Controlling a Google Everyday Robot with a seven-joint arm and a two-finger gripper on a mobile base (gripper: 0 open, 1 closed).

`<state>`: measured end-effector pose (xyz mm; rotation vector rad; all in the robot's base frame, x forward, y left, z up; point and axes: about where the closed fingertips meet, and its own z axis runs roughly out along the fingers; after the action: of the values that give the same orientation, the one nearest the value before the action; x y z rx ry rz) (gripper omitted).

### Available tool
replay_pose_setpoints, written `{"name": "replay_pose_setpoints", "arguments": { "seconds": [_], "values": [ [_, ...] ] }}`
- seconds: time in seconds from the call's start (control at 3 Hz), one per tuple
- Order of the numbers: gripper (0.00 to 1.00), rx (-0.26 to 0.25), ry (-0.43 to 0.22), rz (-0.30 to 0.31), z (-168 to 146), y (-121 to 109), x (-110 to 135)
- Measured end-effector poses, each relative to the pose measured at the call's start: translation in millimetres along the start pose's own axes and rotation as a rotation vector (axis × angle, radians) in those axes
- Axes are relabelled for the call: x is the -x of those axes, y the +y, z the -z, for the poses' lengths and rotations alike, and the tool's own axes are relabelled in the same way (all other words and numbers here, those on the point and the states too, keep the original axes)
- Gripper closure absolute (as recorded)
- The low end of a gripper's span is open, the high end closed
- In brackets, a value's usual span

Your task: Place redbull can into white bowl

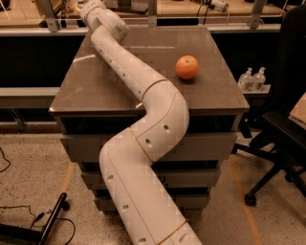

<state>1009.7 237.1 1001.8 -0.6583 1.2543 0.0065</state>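
white jointed robot arm (pixel 143 143) runs from bottom centre up across the grey-brown square table top (pixel 210 95) into the upper left of the frame. gripper (pixel 90 6) sits at the table's far left corner, partly cut by the top edge. cannot tell its state or whether it holds anything. slim blue-and-silver redbull can: not visible. small glossy white bowl: not visible either. round orange fruit (pixel 187 67) rests right of centre, well apart from the arm. judgement: carry-or-place step near that far corner. the next move calls for carrying the can upright over the bowl, once the bowl is located.
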Motion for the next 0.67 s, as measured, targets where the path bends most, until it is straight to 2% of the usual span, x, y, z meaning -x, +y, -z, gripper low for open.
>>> {"name": "replay_pose_setpoints", "arguments": {
  "seconds": [0.67],
  "values": [
    [1.0,-0.012,-0.006,0.025,2.7,-11.0,2.7]
  ]
}}
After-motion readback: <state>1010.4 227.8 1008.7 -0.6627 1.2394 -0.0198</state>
